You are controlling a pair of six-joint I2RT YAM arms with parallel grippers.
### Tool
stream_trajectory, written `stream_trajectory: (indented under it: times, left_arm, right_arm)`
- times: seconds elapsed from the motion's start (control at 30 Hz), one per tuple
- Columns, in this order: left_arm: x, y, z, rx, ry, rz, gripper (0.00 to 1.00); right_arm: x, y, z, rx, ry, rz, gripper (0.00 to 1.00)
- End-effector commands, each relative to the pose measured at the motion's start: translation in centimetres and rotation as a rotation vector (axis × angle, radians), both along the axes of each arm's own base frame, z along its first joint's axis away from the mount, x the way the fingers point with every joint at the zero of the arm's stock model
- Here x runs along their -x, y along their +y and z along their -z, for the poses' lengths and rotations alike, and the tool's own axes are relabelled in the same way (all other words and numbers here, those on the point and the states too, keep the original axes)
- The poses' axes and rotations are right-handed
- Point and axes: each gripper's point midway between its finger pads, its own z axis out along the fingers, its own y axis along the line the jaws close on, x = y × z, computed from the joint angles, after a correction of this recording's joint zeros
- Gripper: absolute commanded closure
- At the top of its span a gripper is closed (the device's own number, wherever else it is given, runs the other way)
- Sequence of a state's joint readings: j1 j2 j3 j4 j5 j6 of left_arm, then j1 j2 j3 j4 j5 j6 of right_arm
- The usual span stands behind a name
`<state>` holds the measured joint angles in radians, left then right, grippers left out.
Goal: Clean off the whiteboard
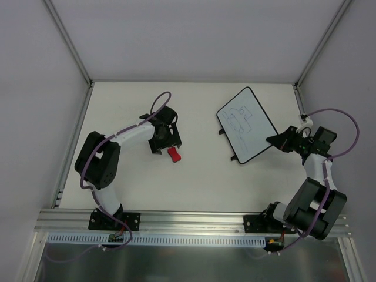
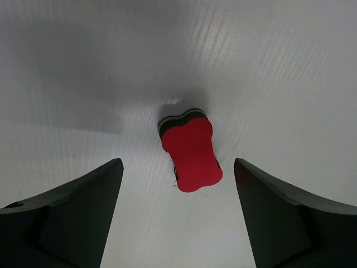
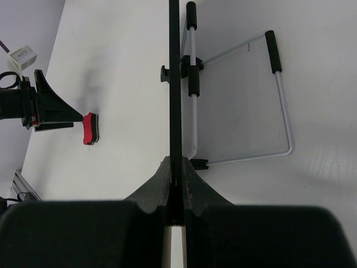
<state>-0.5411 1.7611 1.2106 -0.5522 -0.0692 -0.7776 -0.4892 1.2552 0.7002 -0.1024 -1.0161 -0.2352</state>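
The right end effector (image 1: 275,140) is clenched on the lower right edge of the whiteboard (image 1: 247,123), its two fingers (image 3: 162,181) pressed together on the thin black frame (the right wrist camera looks straight along that edge, so the board (image 3: 174,84) reads as a single dark line). The whiteboard sits on the right half of the bench (image 1: 205,188), towards the back, turned at an angle to the bench edges, with its white face showing to the overhead camera. A blue line drawing (image 1: 244,117) covers the middle of that face. Two small black feet (image 1: 222,131) jut from the board's left side. A bent wire support (image 3: 281,106) with black sleeves spreads out from one side of the board in the wrist view.

Well apart from it, on the left half of the bench, lies a small red eraser (image 1: 174,155) with a dark underside. The left end effector (image 1: 167,145) is released, jaws spread wide just beside the eraser (image 2: 189,156), which lies between and a little beyond the fingertips (image 2: 114,167) with neither one touching it.
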Motion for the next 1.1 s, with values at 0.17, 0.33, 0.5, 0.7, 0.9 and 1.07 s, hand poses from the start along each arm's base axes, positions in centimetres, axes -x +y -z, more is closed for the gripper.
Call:
stream_trajectory:
  times: [0.17, 0.33, 0.5, 0.7, 0.9, 1.07]
  left_arm:
    - [0.1, -2.0, 1.1, 0.001, 0.020, -0.106, 0.25]
    - [-0.2, -2.3, 1.5, -0.010, 0.021, -0.104, 0.34]
    - [-0.1, -2.0, 2.0, -0.028, 0.026, -0.104, 0.42]
    - [0.0, -1.7, 2.7, -0.050, 0.036, -0.095, 0.61]
    - [-0.6, -1.7, 2.6, -0.070, 0.017, -0.058, 0.88]
    - [-3.2, -2.1, -0.1, -0.090, -0.095, 0.027, 1.00]
  right_arm:
    - [2.7, 1.2, 5.0, 0.019, 0.172, 0.000, 1.00]
    - [2.7, 1.2, 5.1, 0.019, 0.174, 0.003, 1.00]
    - [2.6, 1.1, 5.1, 0.023, 0.173, 0.011, 1.00]
    - [2.7, 1.1, 5.2, 0.028, 0.176, 0.020, 1.00]
    - [2.6, 1.3, 5.1, 0.022, 0.171, 0.003, 1.00]
    - [2.6, 3.7, 4.8, 0.004, 0.181, -0.121, 1.00]
